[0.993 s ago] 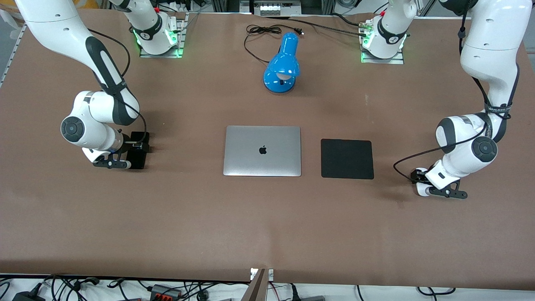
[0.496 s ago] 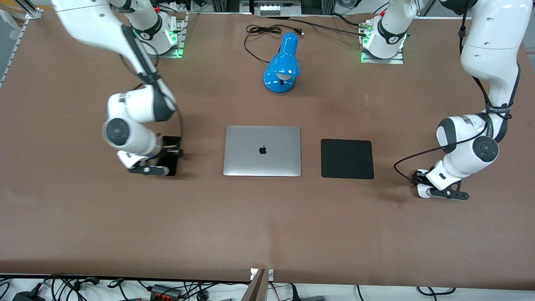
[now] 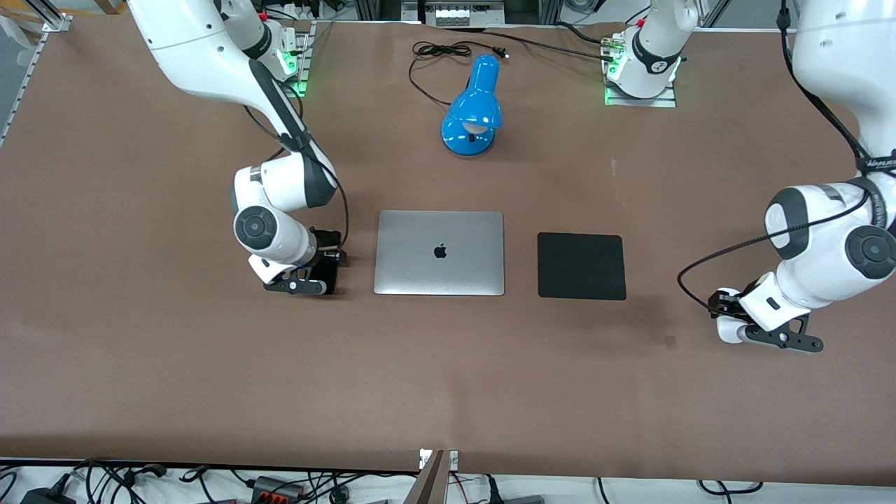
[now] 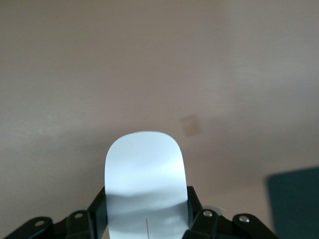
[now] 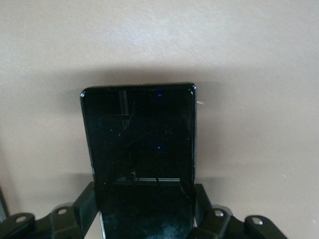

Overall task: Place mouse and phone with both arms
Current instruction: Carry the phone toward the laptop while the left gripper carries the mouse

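The silver laptop point(image 3: 439, 253) lies closed at the middle of the table point(image 3: 448, 378) and serves as the reference. The right gripper point(image 3: 316, 274) is just beside the laptop, toward the right arm's end of the table, with its fingers point(image 5: 82, 209) clamped on the edges of the black phone point(image 5: 142, 149), which is held above the table surface. The left gripper point(image 3: 743, 329) is well apart from the laptop, toward the left arm's end of the table, past the black pad point(image 3: 581, 266), with its fingers point(image 4: 204, 221) closed against the sides of the white mouse point(image 4: 145, 184). A blue lamp point(image 3: 473, 108) lies farther from the front camera than the laptop.
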You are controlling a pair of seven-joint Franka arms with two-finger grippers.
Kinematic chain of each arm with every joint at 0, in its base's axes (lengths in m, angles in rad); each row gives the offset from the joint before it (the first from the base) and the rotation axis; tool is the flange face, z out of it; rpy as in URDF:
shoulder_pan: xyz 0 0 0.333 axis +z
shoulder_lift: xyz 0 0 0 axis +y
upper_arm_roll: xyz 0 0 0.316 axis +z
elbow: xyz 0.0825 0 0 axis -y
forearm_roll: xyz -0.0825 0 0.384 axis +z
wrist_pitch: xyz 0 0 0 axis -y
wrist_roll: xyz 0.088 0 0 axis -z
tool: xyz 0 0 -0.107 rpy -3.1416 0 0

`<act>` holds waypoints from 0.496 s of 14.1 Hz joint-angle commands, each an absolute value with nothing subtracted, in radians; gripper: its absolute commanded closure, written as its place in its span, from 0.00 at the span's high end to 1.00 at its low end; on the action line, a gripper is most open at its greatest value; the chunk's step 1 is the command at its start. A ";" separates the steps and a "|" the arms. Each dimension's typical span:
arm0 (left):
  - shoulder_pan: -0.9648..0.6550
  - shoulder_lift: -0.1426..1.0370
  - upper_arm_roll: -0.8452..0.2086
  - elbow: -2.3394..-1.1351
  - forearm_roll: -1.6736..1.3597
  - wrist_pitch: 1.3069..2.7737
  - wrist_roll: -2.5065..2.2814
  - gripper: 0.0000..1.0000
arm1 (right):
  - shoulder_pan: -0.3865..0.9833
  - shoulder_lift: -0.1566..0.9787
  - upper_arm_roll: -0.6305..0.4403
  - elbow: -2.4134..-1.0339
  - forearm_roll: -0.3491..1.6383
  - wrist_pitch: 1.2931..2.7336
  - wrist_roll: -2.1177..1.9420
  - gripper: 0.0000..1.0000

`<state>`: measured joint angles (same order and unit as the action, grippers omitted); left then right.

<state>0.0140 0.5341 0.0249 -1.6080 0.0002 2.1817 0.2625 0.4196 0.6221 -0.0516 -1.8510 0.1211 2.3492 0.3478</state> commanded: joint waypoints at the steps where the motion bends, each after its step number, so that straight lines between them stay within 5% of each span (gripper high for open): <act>1: -0.110 0.528 0.031 -1.586 -0.005 2.074 0.167 0.37 | 0.451 0.634 -0.060 -1.806 0.137 2.336 0.341 0.43; 7: -0.311 0.526 0.031 -1.727 0.002 2.075 -0.214 0.34 | 0.480 0.634 -0.060 -1.809 0.140 2.329 0.339 0.43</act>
